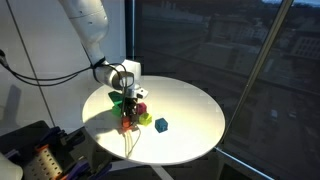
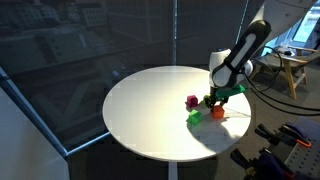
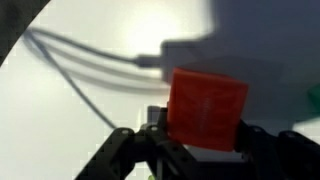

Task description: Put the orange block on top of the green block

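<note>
The orange block point(image 3: 207, 108) fills the wrist view, sitting between my gripper's point(image 3: 200, 142) two dark fingers, which close on its sides. In both exterior views my gripper point(image 1: 129, 110) point(image 2: 215, 104) points down over the round white table with the orange block point(image 1: 128, 124) point(image 2: 217, 113) at its tips, at or just above the tabletop. The green block point(image 2: 195, 116) point(image 1: 145, 120) lies on the table a short way from the orange block. A part of it shows at the right edge of the wrist view.
A red-magenta cube point(image 2: 192, 101) point(image 1: 140, 108) lies close to the green block. A dark blue cube point(image 1: 161, 124) lies a little further out. The table point(image 1: 190, 110) stands by large dark windows. Equipment stands beside the table point(image 2: 290, 150).
</note>
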You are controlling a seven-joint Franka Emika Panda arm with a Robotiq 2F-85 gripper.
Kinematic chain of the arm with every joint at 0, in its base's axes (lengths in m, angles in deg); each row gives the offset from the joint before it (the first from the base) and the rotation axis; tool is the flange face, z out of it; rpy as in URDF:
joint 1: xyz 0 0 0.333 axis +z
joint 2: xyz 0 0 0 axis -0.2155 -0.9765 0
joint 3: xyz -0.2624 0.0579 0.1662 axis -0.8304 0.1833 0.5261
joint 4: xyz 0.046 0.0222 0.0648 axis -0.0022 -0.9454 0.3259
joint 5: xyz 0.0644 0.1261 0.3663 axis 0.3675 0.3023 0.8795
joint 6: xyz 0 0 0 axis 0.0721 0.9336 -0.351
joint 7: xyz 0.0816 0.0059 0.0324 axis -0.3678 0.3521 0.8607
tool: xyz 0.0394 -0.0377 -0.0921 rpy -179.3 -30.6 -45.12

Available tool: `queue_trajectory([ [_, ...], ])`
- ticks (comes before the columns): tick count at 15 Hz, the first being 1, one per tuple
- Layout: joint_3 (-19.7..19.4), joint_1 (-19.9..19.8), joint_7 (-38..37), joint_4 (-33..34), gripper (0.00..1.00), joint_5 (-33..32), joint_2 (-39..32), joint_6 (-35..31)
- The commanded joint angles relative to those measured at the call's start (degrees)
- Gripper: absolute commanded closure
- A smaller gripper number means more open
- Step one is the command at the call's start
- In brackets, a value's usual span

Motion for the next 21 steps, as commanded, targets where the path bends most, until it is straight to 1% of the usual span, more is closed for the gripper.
queue_trajectory([
  [1,-0.64,0.83,1.32,-0.69,0.69,0.92,3.0,1.61],
  [6,-0.17,0.49,2.07,-1.06,0.69,0.93,6.27,3.67],
  [12,0.58,0.03,3.62,-0.54,0.69,0.72,10.11,8.82],
  [17,2.42,0.09,8.51,1.5,0.69,-0.27,11.9,14.81],
  [21,3.86,1.04,10.87,3.84,0.69,-1.5,11.45,17.72],
])
